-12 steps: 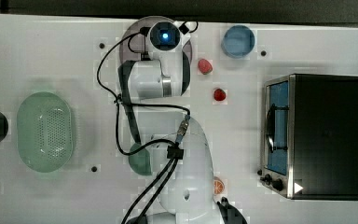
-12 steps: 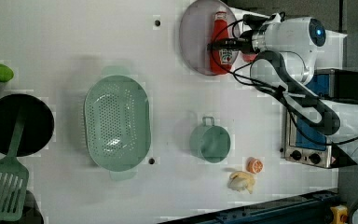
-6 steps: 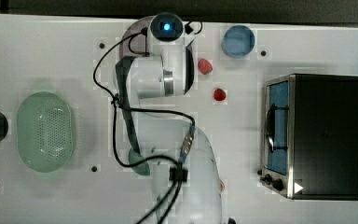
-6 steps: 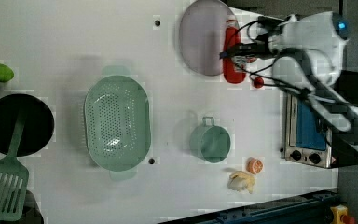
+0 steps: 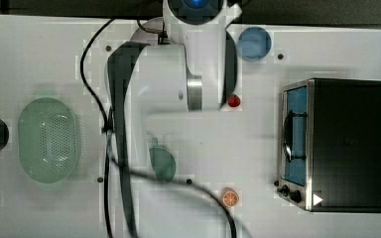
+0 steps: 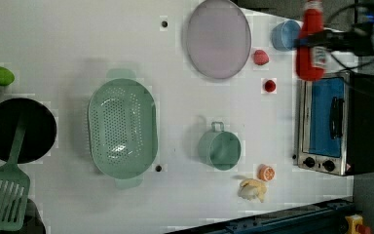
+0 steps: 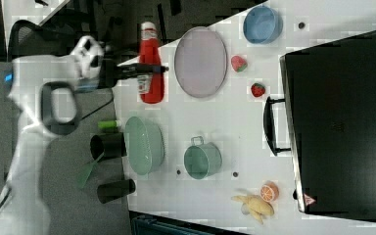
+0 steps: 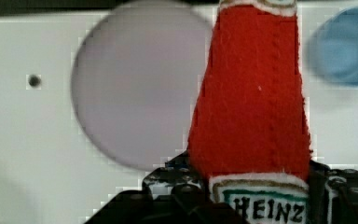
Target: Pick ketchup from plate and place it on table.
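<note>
The ketchup (image 6: 311, 44) is a red bottle with a red cap and a white label, and it hangs in the air clear of the plate. My gripper (image 6: 320, 39) is shut on its middle, one dark finger on each side. In the right view the ketchup (image 7: 150, 63) shows to the left of the plate (image 7: 200, 61), clamped in the gripper (image 7: 148, 69). The wrist view has the ketchup (image 8: 254, 93) close up, and the pale lilac plate (image 8: 130, 93) lies bare below it. In the left view the plate (image 6: 218, 39) sits on the white table (image 6: 78, 39).
A blue dish (image 6: 283, 35), two small red fruits (image 6: 260, 57) and a toaster oven (image 6: 333, 122) lie near the plate. A green colander (image 6: 122, 127), a green mug (image 6: 219, 148), an orange half (image 6: 266, 172), a black pan (image 6: 19, 129) and a spatula stand further off.
The gripper has lifted the ketchup off the plate and carried it up, toward the left view's right. The plate now lies bare.
</note>
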`<move>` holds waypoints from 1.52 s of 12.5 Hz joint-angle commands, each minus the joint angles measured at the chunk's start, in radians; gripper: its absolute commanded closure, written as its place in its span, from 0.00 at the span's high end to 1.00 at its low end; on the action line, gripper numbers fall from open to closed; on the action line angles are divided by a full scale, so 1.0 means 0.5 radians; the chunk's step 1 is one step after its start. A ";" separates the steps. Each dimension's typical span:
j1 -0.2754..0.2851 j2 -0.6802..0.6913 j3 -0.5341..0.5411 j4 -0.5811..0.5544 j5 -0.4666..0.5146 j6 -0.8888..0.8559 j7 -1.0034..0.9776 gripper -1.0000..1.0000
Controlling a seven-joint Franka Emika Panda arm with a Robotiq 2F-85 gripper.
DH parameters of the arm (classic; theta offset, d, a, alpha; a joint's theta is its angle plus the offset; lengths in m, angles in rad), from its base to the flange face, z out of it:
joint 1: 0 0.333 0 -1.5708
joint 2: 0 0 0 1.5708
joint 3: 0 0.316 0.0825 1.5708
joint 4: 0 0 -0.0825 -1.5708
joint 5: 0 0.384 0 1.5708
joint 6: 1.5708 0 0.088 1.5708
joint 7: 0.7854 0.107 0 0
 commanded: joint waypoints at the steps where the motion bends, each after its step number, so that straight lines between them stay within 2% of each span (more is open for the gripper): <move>1: -0.101 -0.239 0.001 -0.298 0.091 -0.073 0.091 0.59; 6: -0.134 -0.710 -0.059 -0.939 0.147 -0.054 0.092 0.59; 9: -0.137 -0.826 -0.125 -1.305 0.147 0.124 0.092 0.59; 12: -0.136 -0.750 -0.132 -1.586 0.147 0.534 0.092 0.59; 16: -0.134 -0.453 -0.128 -1.656 0.147 0.853 0.092 0.59; 17: -0.134 -0.381 -0.128 -1.658 0.147 0.907 0.092 0.62; 19: -0.133 -0.256 -0.127 -1.661 0.147 1.047 0.092 0.83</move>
